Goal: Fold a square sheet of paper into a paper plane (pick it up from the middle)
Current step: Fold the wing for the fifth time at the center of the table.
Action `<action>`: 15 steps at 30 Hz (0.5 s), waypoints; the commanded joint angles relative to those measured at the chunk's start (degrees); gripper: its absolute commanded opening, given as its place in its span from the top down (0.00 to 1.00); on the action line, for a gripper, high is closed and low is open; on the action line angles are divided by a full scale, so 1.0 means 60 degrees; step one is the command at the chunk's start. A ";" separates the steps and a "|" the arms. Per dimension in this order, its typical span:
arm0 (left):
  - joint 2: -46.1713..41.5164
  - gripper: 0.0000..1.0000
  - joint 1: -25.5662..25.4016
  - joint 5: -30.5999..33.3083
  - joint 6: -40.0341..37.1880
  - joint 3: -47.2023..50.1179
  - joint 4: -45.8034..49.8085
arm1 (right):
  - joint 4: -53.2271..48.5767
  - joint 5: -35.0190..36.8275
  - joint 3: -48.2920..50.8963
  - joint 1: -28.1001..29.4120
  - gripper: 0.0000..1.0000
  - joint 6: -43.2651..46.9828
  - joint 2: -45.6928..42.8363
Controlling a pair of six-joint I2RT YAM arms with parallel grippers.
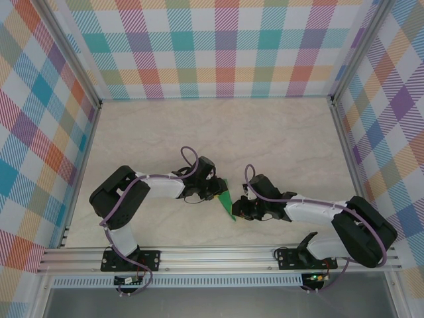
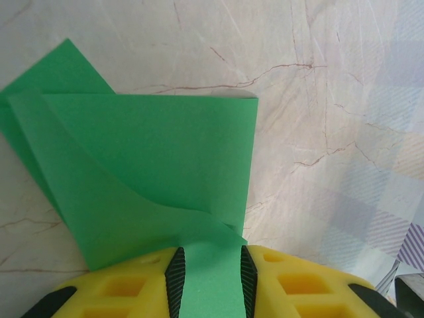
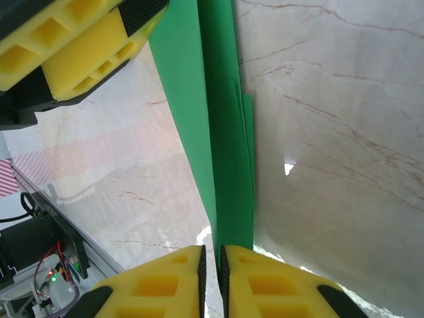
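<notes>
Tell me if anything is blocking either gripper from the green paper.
Nothing visible does. The left gripper has the square sheet of paper between its pads, and the right gripper is part open around the sheet's folded edge, so both have reached it.

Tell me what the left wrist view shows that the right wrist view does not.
Left wrist view: the broad face of the thin bright green folded paper sheet, one flap curling, between the left gripper's open fingers. Right wrist view: that sheet edge-on, between the right gripper's part-open fingers, with a yellow finger of the left gripper above. Both: green paper between part-open fingers over the pale marbled table.
</notes>
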State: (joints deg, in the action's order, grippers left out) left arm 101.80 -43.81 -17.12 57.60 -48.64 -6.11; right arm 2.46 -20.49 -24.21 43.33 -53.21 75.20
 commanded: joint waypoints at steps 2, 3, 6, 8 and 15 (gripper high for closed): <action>0.0451 0.68 -0.0108 0.0216 -0.0160 0.0006 0.0706 | 0.0053 -0.0306 -0.0108 0.0020 0.90 0.0136 0.0387; 0.0462 0.68 -0.0100 0.0217 -0.0166 0.0005 0.0697 | 0.0181 -0.0406 -0.0021 0.0029 0.91 0.0130 0.0471; 0.0478 0.68 -0.0100 0.0202 -0.0167 0.0006 0.0720 | 0.0459 -0.0738 0.0212 0.0029 0.92 0.0207 0.0723; 0.0484 0.68 -0.0103 0.0203 -0.0174 0.0005 0.0725 | 0.0583 -0.0972 0.0362 0.0029 0.92 0.0310 0.0879; 0.0502 0.68 -0.0110 0.0217 -0.0154 -0.0048 0.0807 | 0.0481 -0.1204 0.0729 0.0035 0.92 0.0442 0.1235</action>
State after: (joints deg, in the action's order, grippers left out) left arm 102.06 -43.81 -17.56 57.41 -48.97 -5.93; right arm 8.78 -23.94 -22.22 43.11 -52.10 81.10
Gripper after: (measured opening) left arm 0.317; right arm 0.082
